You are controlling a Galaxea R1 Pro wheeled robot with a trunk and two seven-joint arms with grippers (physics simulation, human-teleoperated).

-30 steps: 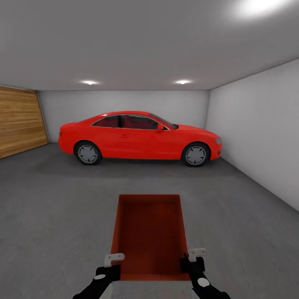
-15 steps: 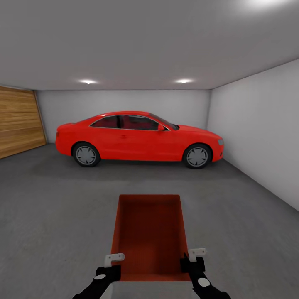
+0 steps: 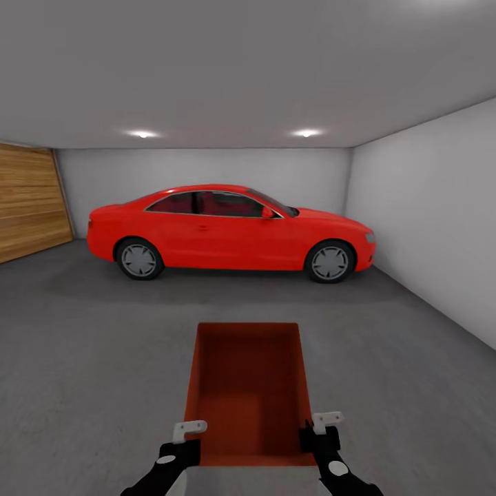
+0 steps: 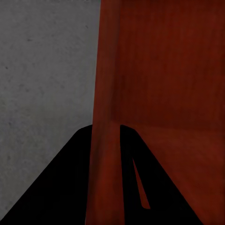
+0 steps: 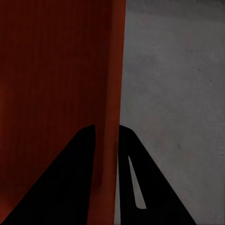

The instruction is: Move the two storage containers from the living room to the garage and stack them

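both grippers, left gripper and right gripper, pinch opposite side walls of an orange-red open-top plastic bin, carried above grey concrete garage floor. risk: thin wall slipping, bin tilting. red car well ahead.

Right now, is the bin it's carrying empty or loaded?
Empty. The head view looks straight into the open-top storage container and shows only bare orange-red walls and bottom; both wrist views show plain wall too.
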